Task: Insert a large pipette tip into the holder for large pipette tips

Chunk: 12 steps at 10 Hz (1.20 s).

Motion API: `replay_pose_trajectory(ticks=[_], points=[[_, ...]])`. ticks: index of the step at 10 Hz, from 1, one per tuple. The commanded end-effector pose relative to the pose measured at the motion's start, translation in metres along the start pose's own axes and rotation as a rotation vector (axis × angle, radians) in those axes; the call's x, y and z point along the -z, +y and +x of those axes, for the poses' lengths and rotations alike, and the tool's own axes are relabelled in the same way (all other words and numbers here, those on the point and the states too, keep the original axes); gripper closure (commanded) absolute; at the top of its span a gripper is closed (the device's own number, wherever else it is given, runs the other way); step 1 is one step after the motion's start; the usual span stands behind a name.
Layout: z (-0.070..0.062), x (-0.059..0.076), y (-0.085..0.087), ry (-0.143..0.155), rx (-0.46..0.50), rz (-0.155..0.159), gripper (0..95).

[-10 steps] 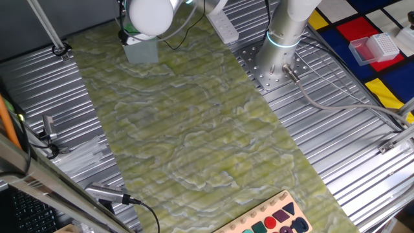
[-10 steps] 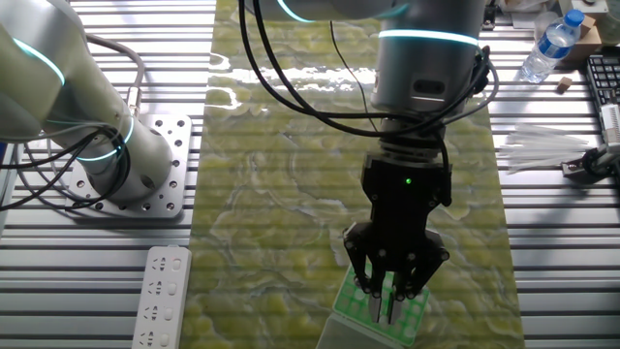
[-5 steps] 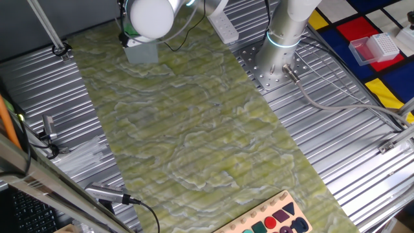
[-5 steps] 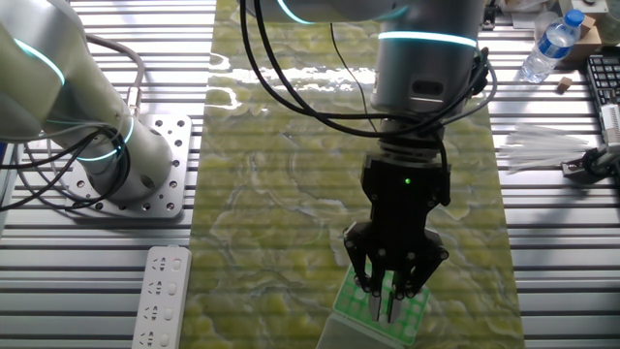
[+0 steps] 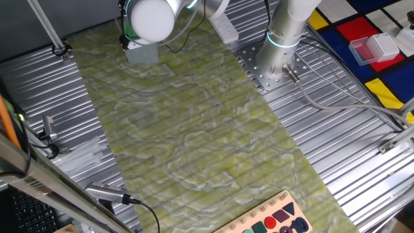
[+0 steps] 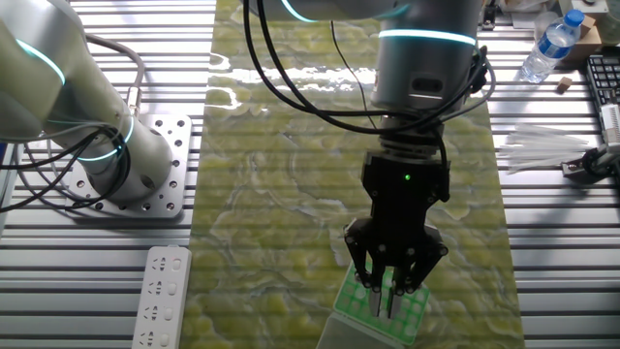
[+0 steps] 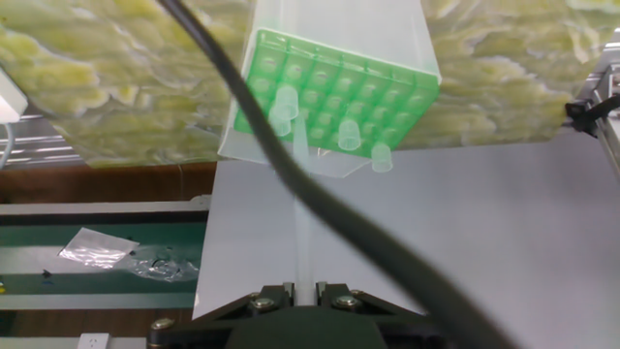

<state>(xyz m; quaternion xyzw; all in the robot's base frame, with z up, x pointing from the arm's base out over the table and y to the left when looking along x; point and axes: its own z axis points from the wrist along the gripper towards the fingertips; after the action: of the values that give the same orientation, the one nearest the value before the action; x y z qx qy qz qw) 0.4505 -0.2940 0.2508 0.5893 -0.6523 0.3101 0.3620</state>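
The holder for large pipette tips is a small rack with a green gridded top near the front edge of the mat. It shows as a pale box behind the arm in one fixed view. In the hand view its green top holds about four short tips. My gripper hangs over it, fingers tilted well off straight down. In the hand view the gripper is shut on the large pipette tip, a thin whitish cone. The cone's point lines up with the holder's near edge in that view; whether it sits in a hole is unclear.
A black cable crosses the hand view. A white power strip and the arm's base lie left. A water bottle and a bag of tips lie right. A white-topped clear tip box and a shape board sit apart.
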Motion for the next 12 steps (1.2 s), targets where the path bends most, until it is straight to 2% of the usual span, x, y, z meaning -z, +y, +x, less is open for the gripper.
replay_pose_trajectory(ticks=[1, 12], points=[[-0.0013, -0.0004, 0.0006, 0.001, -0.002, 0.000, 95.0], [-0.0094, 0.0027, -0.0001, 0.023, 0.002, 0.001, 95.0]])
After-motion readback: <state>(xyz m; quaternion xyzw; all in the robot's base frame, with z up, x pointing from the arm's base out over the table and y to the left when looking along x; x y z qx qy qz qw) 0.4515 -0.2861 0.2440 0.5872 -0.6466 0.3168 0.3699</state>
